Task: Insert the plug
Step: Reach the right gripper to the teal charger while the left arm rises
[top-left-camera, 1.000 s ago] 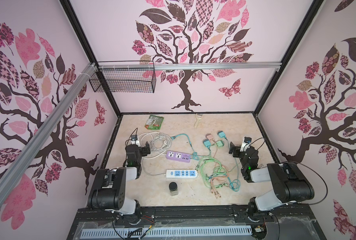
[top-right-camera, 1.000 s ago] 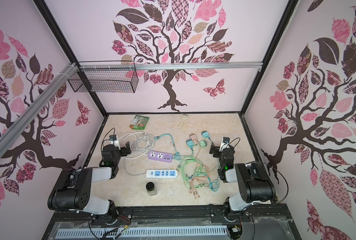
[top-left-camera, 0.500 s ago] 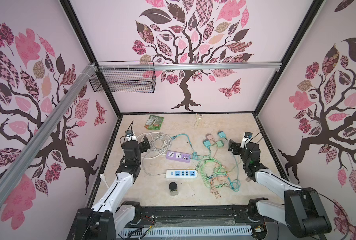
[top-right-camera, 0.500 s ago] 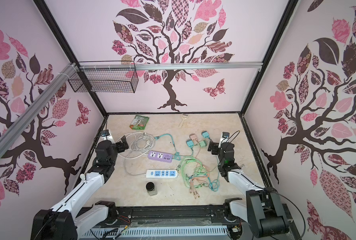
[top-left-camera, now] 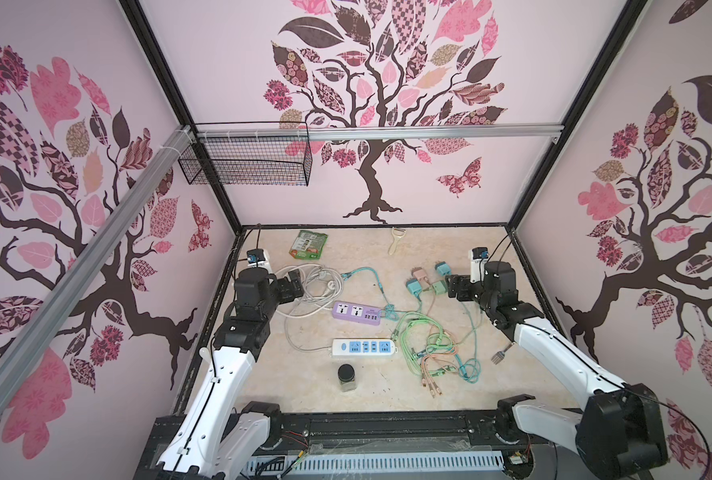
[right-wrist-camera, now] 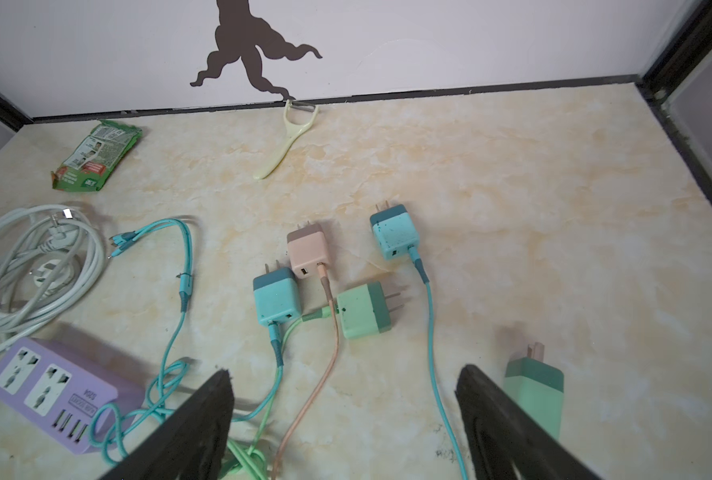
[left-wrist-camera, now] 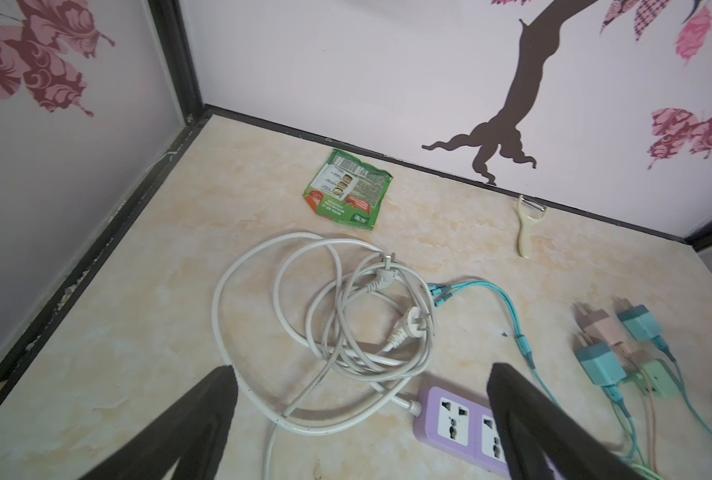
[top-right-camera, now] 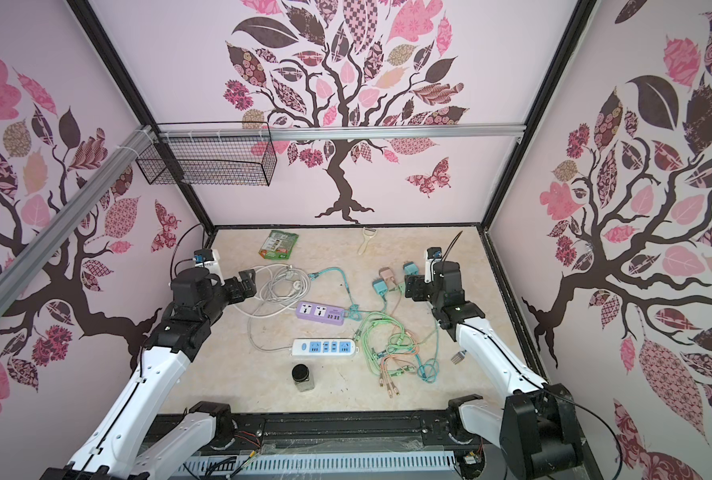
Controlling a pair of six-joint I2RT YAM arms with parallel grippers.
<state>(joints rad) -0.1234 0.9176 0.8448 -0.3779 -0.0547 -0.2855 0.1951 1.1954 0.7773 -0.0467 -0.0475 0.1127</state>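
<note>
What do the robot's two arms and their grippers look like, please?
The left arm and right arm share one build: white link shells, black joint housings, a thin black cable along each link. The left gripper and right gripper are black, with two flat tapering fingers. Each wrist bears a small white camera with a blue front.

bare tabletop (top-left-camera: 441, 241) along the far right, tangled charger cables (top-left-camera: 433, 351) crowding the middle right, coiled white cord (top-left-camera: 321, 286) blocking the left, jar (top-left-camera: 347, 377) before the white power strip (top-left-camera: 364, 347), fork (top-left-camera: 500, 355) near the right edge
</note>
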